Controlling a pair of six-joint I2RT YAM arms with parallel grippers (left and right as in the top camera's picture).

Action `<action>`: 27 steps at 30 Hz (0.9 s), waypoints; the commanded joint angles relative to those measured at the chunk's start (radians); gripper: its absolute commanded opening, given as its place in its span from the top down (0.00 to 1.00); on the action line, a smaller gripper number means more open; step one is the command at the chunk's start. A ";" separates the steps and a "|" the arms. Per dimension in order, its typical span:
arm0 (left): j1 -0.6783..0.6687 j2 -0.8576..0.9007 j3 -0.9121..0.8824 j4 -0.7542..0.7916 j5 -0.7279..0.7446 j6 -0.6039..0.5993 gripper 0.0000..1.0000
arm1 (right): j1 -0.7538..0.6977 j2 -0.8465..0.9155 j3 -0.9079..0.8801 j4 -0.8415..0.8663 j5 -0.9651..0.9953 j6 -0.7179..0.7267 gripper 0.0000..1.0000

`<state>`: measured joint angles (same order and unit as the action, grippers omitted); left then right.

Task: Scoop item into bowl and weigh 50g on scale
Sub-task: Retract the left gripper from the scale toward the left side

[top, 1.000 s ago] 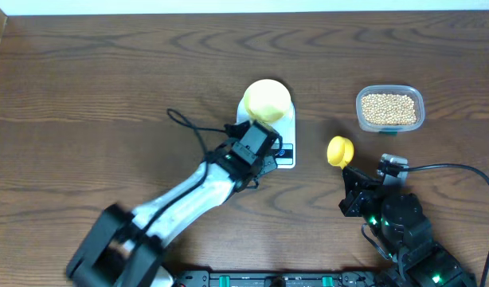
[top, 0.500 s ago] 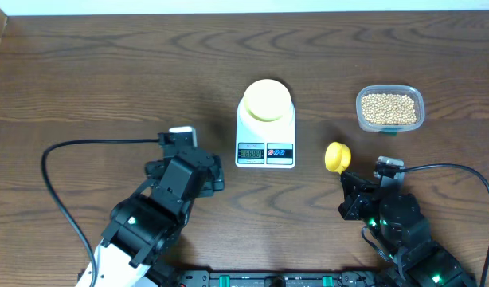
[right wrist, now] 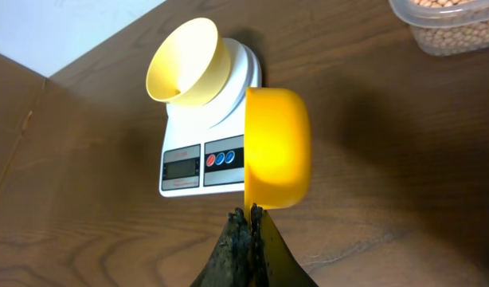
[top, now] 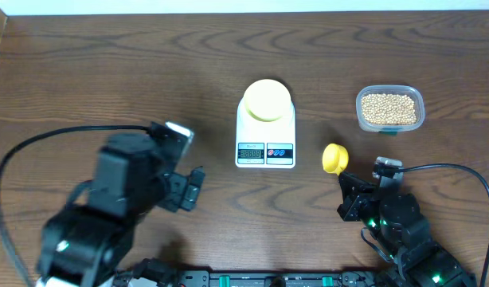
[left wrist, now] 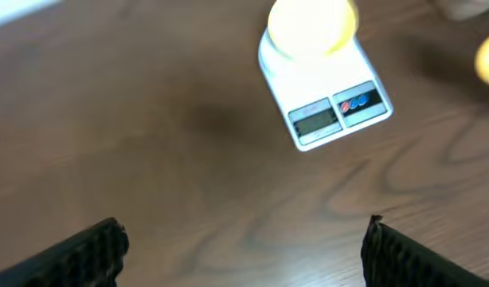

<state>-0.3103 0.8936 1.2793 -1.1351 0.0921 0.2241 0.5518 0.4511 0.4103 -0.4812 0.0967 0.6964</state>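
Observation:
The pale-yellow bowl (top: 266, 100) stands on the round platform of the white scale (top: 265, 151), and no beans show inside the bowl (right wrist: 185, 64). The beans (top: 389, 108) fill a clear tub at the right. My right gripper (top: 345, 178) is shut on the handle of a bright yellow scoop (top: 334, 158), held just right of the scale (right wrist: 203, 159). The scoop (right wrist: 276, 147) is turned on its side. My left gripper (top: 189, 188) hangs open and empty to the left of the scale (left wrist: 328, 100), with bare wood between its fingers (left wrist: 89, 251).
The clear tub (top: 361, 100) of beans sits at the back right, beyond the scoop. Black cables loop from both arms over the table's near half. A pale strip runs along the table's far edge.
My left arm has pulled back from the scale toward the near left, and its gripper has gone from shut to wide open. The scoop has drifted slightly left.

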 commanded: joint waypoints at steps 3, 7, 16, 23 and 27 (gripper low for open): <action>0.040 0.002 0.028 -0.043 0.071 0.135 0.04 | -0.005 -0.003 0.003 0.014 -0.061 0.013 0.99; 0.040 0.005 0.027 -0.075 0.069 0.134 0.04 | -0.005 -0.003 0.003 0.014 -0.092 0.013 0.99; 0.040 0.006 0.027 -0.082 0.069 0.152 0.04 | -0.005 -0.003 0.003 0.077 -0.155 0.013 0.99; 0.040 0.034 0.028 -0.102 0.152 0.274 0.04 | -0.005 -0.003 0.003 0.066 -0.156 0.013 0.99; 0.044 0.061 0.034 -0.122 0.179 0.324 0.04 | -0.005 -0.003 0.003 0.042 -0.156 0.013 0.99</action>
<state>-0.2756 0.9394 1.3022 -1.2381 0.2203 0.4770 0.5518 0.4511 0.4103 -0.4301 -0.0540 0.7006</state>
